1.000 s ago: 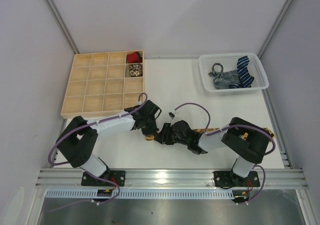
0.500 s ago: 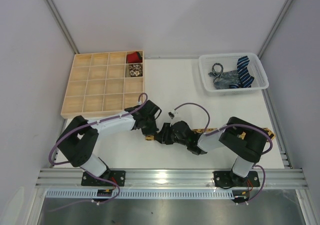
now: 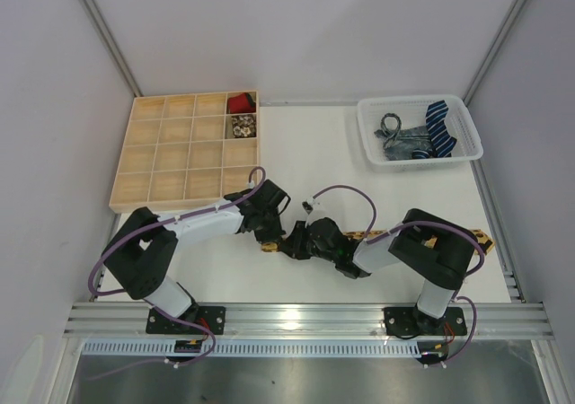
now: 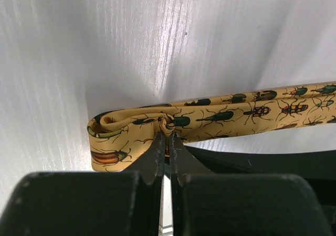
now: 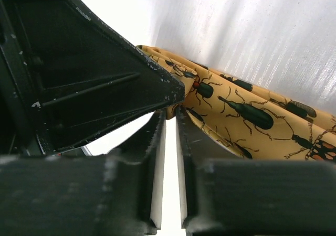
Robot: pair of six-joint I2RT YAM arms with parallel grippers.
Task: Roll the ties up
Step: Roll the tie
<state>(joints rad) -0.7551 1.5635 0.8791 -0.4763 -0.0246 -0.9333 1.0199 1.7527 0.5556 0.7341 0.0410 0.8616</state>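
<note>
Once wider, right fingers (image 5: 195, 152) (on tie (image 5: 252, 115))

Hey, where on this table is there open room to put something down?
Bare table lies between the wooden tray and the basket. Another patch sits between the basket and the yellow tie. Crowded: near centre, where the left tool and right tool meet on that tie.

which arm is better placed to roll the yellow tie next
Left, likely: the left gripper is shut on the folded end of the yellow tie, where the roll starts. The right gripper pinches just beside it.
</note>
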